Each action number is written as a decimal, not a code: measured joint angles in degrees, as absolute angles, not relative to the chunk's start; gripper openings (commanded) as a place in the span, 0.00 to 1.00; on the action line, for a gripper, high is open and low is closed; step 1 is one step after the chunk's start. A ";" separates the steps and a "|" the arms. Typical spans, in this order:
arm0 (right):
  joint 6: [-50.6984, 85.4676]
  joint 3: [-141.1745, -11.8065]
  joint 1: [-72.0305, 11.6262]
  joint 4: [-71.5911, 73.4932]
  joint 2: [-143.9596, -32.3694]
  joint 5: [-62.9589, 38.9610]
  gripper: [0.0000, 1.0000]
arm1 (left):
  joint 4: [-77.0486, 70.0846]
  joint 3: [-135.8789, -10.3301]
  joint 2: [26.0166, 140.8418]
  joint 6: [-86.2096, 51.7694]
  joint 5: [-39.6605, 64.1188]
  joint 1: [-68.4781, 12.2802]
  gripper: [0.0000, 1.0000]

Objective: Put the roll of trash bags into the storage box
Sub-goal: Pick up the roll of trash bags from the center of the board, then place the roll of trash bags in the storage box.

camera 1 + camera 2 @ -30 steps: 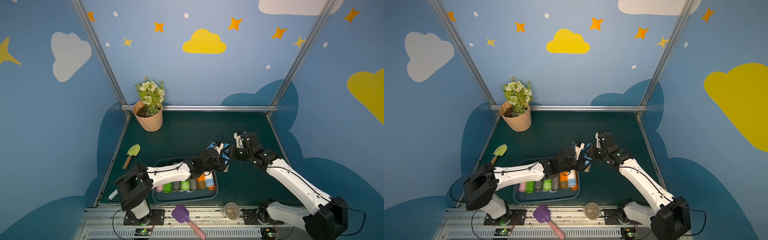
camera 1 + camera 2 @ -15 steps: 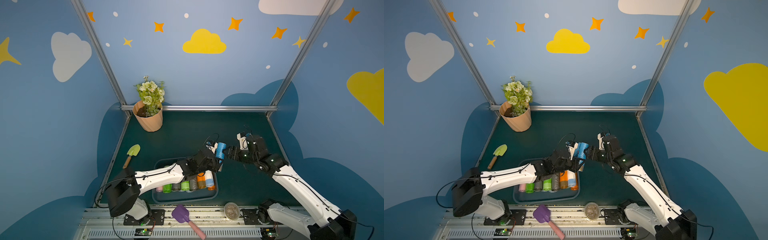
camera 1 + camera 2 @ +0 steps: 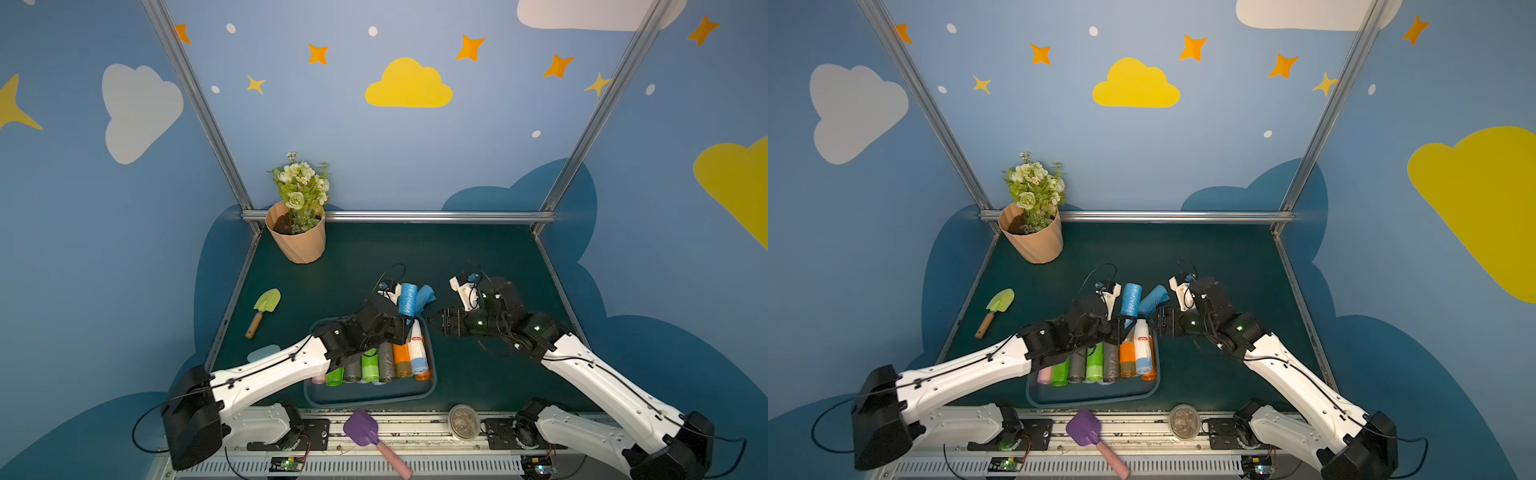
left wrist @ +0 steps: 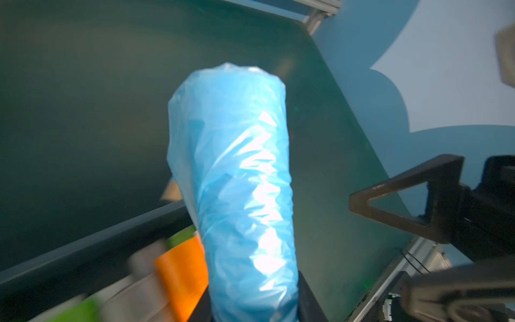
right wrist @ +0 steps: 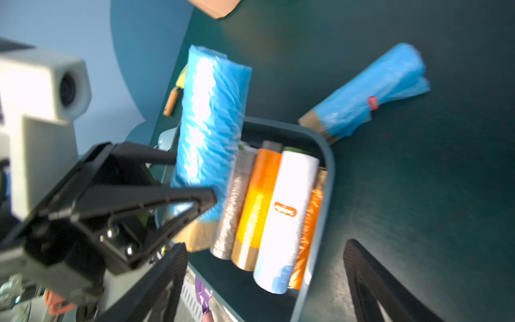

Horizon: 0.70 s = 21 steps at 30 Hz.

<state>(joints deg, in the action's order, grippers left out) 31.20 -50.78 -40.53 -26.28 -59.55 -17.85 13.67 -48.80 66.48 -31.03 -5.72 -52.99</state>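
While the right gripper [image 3: 434, 322] gapes empty alongside, the left gripper [image 3: 405, 319] clamps the blue roll [image 3: 407, 297] over the far right corner of the storage box [image 3: 370, 401]; lowering it inside likely follows.

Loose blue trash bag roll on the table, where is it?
In both top views the loose blue plastic roll lies on the table just beyond the dark blue-grey storage box's far right corner.

Raised roll of trash bags [image 3: 406, 298] was bright blue; storage box [image 3: 374, 392] dark blue-grey; rolls inside [image 3: 386, 361] pink, green, grey, orange, white; flowerpot [image 3: 301, 243] peach, ribbed.
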 measured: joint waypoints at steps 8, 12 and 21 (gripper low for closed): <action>31.77 -51.96 -46.61 -22.59 -65.49 -19.16 0.86 | 29.45 -40.71 47.55 -37.15 -11.29 -49.04 0.35; 32.10 -53.19 -48.69 -22.28 -67.70 -19.16 0.86 | 37.19 -38.92 42.26 -41.15 -12.80 -47.33 0.35; 32.34 -54.13 -50.52 -21.71 -68.49 -18.94 0.86 | 46.13 -37.67 47.03 -46.11 -12.51 -45.78 0.35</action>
<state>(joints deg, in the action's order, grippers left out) 32.34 -54.13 -50.52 -21.71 -68.49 -18.94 46.13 -37.67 47.03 -46.11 -12.51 -45.78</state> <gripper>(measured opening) 0.861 0.352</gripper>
